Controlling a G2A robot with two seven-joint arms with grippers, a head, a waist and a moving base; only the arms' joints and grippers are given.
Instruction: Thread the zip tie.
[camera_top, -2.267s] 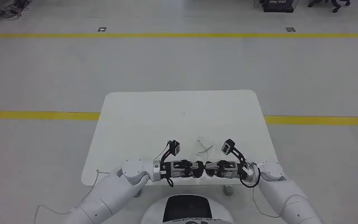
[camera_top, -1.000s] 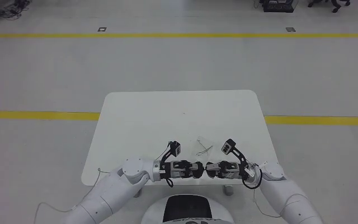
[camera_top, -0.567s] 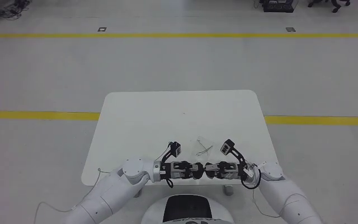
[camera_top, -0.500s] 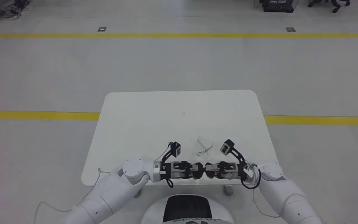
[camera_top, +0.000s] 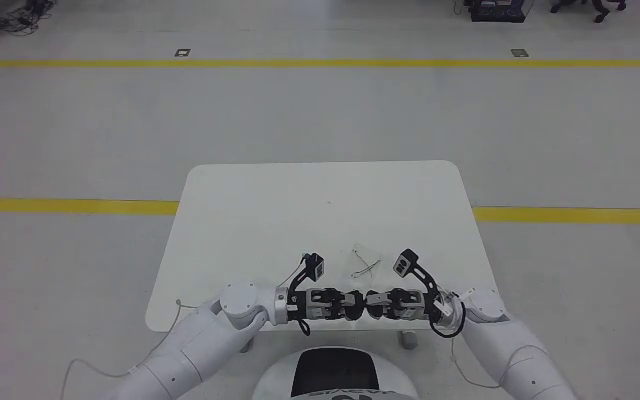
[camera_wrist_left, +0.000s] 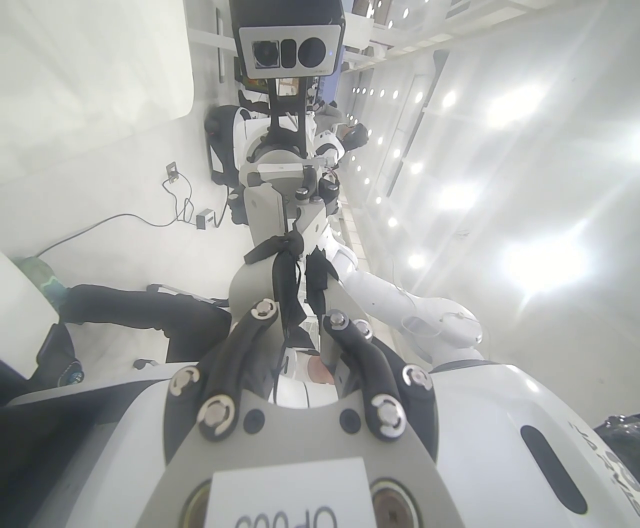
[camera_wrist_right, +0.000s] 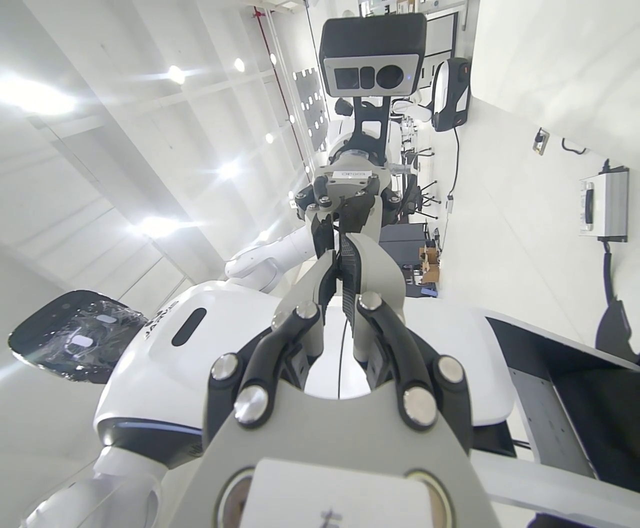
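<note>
Standing on a pale floor (camera_top: 320, 110) crossed by two yellow lines (camera_top: 320, 63), the white bench (camera_top: 250, 220) has rounded corners and a plain top. Both arms lie along its near edge and point toward each other, the left arm (camera_top: 240, 305) coming in from one side and the right arm (camera_top: 485, 305) from the other. Each wrist carries a small black camera on a stalk; the left one (camera_top: 313, 264) and the right one (camera_top: 405, 262) both lean out over the bench.

The left gripper (camera_top: 358, 303) and the right gripper (camera_top: 378, 303) meet tip to tip just above the near edge. In the right wrist view the right gripper's fingers (camera_wrist_right: 367, 275) are drawn together at their tips, and the left gripper's fingers (camera_wrist_right: 321, 234) converge to a point that almost touches them.

A thin dark strip, taken here to be the zip tie (camera_wrist_right: 342, 350), runs from the right palm up between the pinched fingers toward the left gripper. A like dark line passes between the left gripper's own fingers in the left wrist view. Both pairs of fingers appear clamped on it, though the contact itself is too small to make out.

Some dark thin strands (camera_top: 364, 262) lie loose on the bench just beyond the grippers, between the two cameras.
</note>
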